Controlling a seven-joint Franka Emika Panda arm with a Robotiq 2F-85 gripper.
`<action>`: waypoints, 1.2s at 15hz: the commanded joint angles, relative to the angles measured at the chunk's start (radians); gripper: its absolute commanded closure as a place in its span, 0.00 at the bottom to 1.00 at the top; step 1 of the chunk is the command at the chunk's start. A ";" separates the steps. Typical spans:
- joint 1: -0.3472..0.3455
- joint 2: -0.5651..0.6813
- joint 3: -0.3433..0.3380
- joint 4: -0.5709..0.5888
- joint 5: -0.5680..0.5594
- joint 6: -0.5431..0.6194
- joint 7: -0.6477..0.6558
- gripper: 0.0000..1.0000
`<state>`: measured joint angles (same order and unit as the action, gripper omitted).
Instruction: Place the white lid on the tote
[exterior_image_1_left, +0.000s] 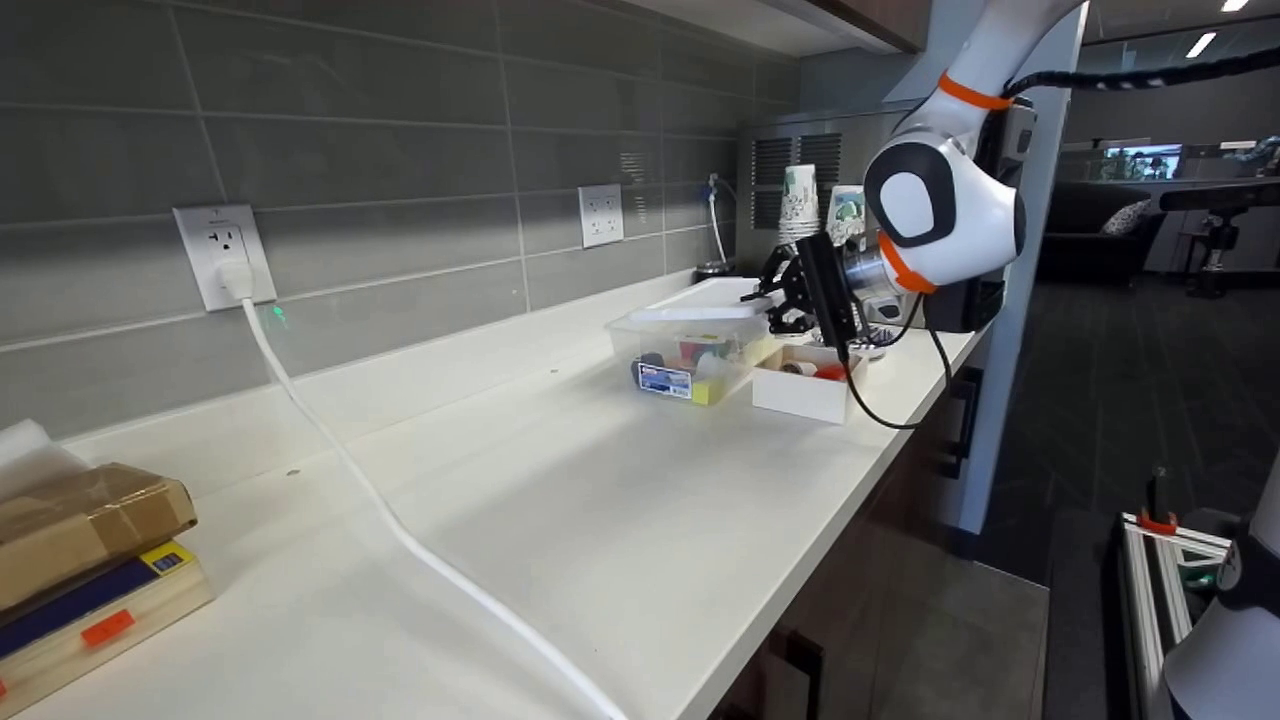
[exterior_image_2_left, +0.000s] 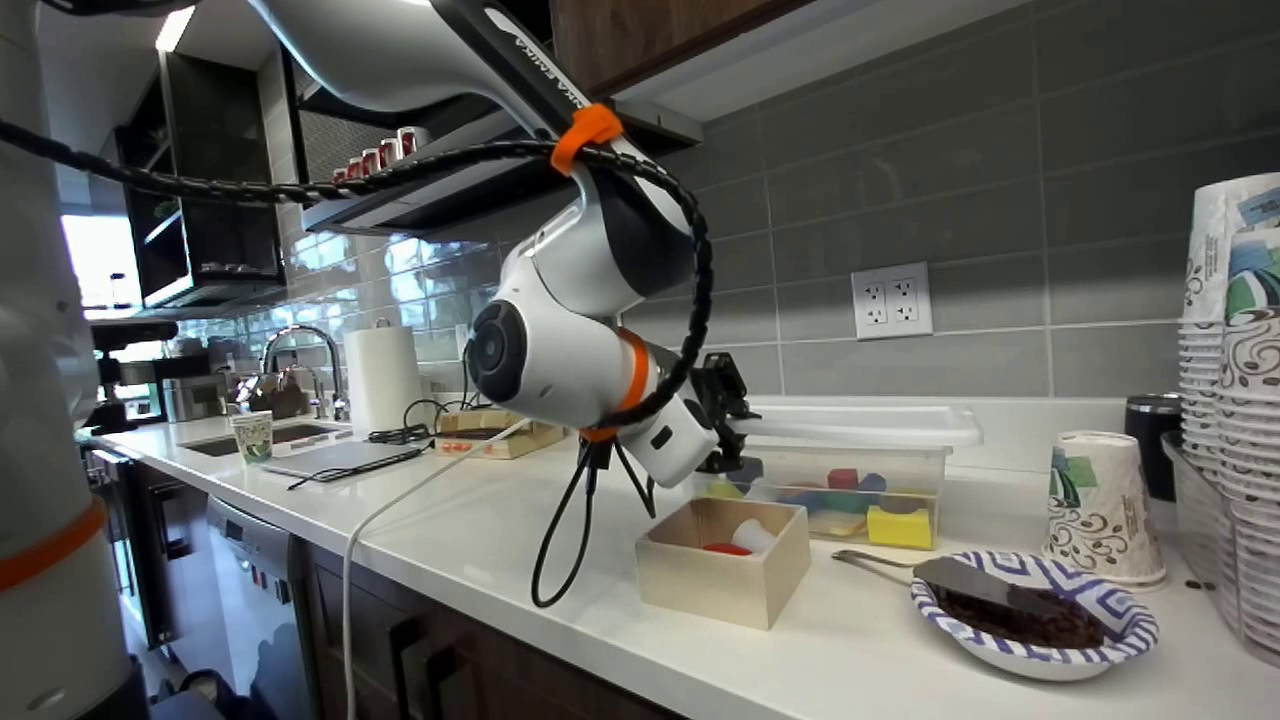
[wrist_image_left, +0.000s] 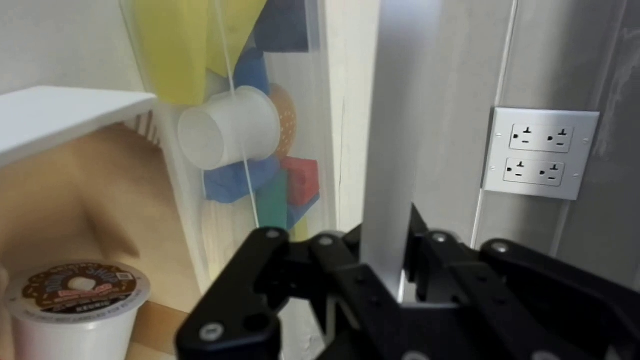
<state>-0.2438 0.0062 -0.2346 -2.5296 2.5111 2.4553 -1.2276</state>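
Note:
The white lid (exterior_image_1_left: 712, 298) is thin and roughly level over the clear tote (exterior_image_1_left: 627, 350) in both exterior views. In an exterior view the lid (exterior_image_2_left: 880, 428) reaches a little past the right end of the tote (exterior_image_2_left: 925, 470). I cannot tell whether it touches the rim. My gripper (exterior_image_1_left: 768, 297) is at the lid's near edge. In the wrist view the lid (wrist_image_left: 395, 125) shows edge-on between the fingers of the gripper (wrist_image_left: 385, 235), which are shut on it. Yellow, blue, red and green items show through the tote's wall (wrist_image_left: 320, 105).
A small open box (exterior_image_2_left: 700, 580) with a red item and a white pod (wrist_image_left: 75, 300) stands beside the tote. A patterned bowl (exterior_image_2_left: 1035, 660) with a utensil and an upside-down cup stack (exterior_image_2_left: 1105, 510) stand farther along. The tiled wall (exterior_image_1_left: 400, 200) is behind, with cabinets above.

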 joint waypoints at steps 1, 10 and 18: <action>0.004 -0.048 0.000 -0.034 -0.003 -0.040 0.008 0.98; 0.022 -0.048 0.027 -0.028 -0.004 -0.042 0.014 0.98; 0.010 -0.058 0.013 -0.059 -0.004 -0.036 0.014 0.98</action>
<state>-0.2291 -0.0151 -0.2159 -2.5545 2.5111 2.4295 -1.2275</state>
